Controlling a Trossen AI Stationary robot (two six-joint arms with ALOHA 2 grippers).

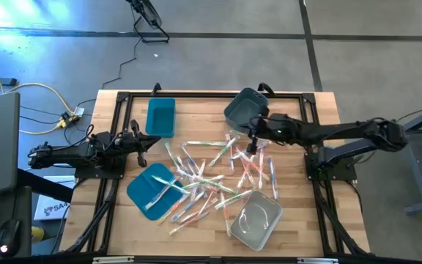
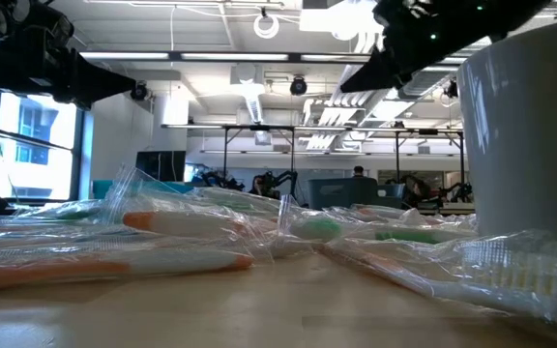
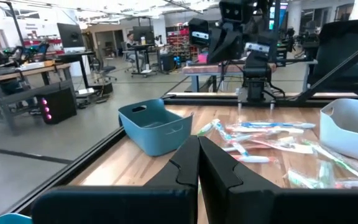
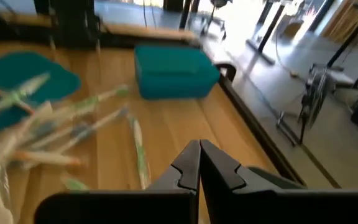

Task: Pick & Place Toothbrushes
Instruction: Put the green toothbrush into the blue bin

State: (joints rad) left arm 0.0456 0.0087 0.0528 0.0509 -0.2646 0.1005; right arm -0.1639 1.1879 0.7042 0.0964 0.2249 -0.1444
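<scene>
Several wrapped toothbrushes (image 1: 211, 176) lie loose in a heap on the middle of the wooden table, some resting on a flat teal lid (image 1: 152, 189); they also show in the low view (image 2: 191, 232) and both wrist views (image 3: 260, 137) (image 4: 73, 124). My right gripper (image 1: 253, 141) (image 4: 199, 152) is shut and hangs in the air above the heap's far right part, beside a grey bin (image 1: 246, 108). My left gripper (image 1: 145, 143) (image 3: 197, 149) waits shut at the table's left edge, pointing level across the table. Neither gripper has anything between its fingers.
A teal bin (image 1: 160, 117) (image 3: 154, 124) stands at the far left. A light grey bin (image 1: 255, 220) stands near the front edge, right of the heap. A black frame (image 1: 196, 95) rims the table.
</scene>
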